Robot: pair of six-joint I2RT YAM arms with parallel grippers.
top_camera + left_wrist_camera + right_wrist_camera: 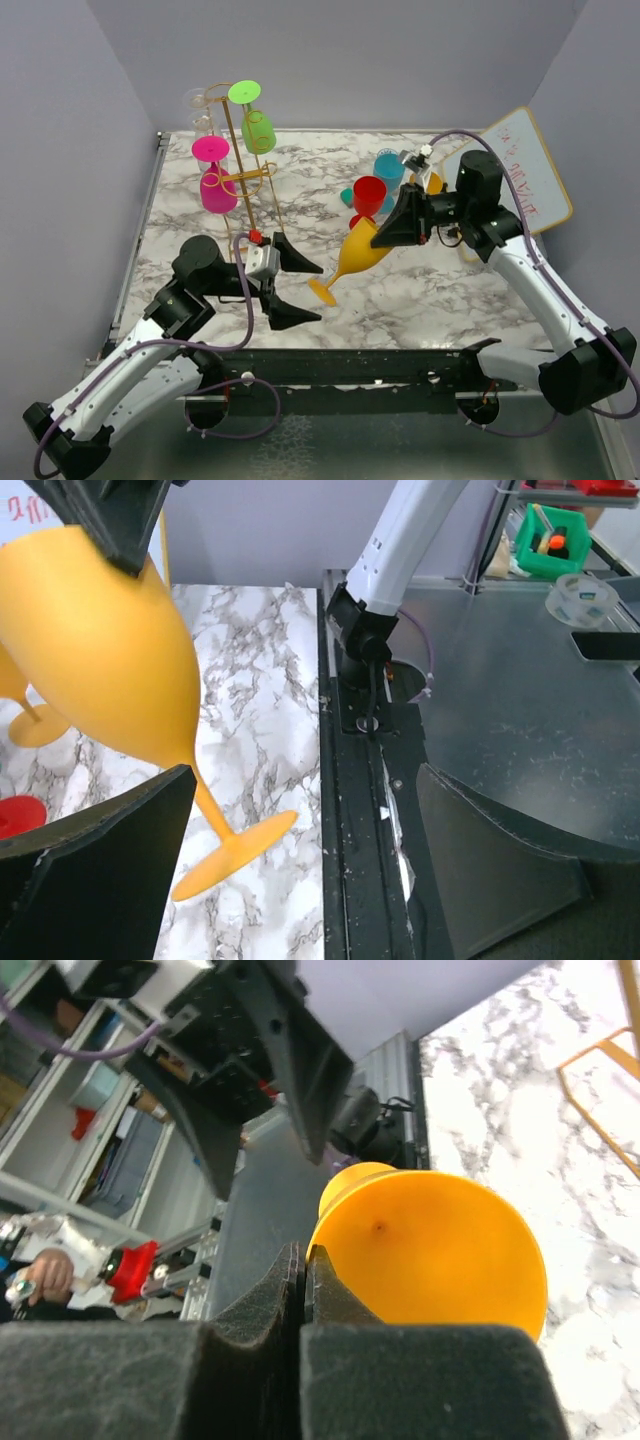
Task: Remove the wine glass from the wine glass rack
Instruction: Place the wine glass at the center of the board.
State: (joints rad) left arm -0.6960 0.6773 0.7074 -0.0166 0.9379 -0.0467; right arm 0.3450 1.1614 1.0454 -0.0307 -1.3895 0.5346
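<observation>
Although a pink glass (pixel 217 187) and a green glass (pixel 257 128) hang upside down on the wine glass rack (pixel 243 160), the yellow wine glass (pixel 358 252) is found well to the right of the rack, clear of its hooks. It is held tilted, the bowl raised on the side away from the rack and the foot pointing down towards the rack's side. The foot does not touch the marble table (pixel 440 295).

The rim of the bowl is pinched by the right gripper (pixel 382 238), whose jaws are closed on the thin wall, as is confirmed from the right wrist. The left gripper (pixel 305 292) is placed between the rack and the glass's foot, its fingers spread wide with nothing gripped.

The removal itself is judged to be done, and the step in hand is taken to be the setting down. A slow lowering onto bare table away from the rack is called for, with the glass righted first, since a rim pinch may slip. The red cup (pixel 368 195) beyond is to be avoided.
</observation>
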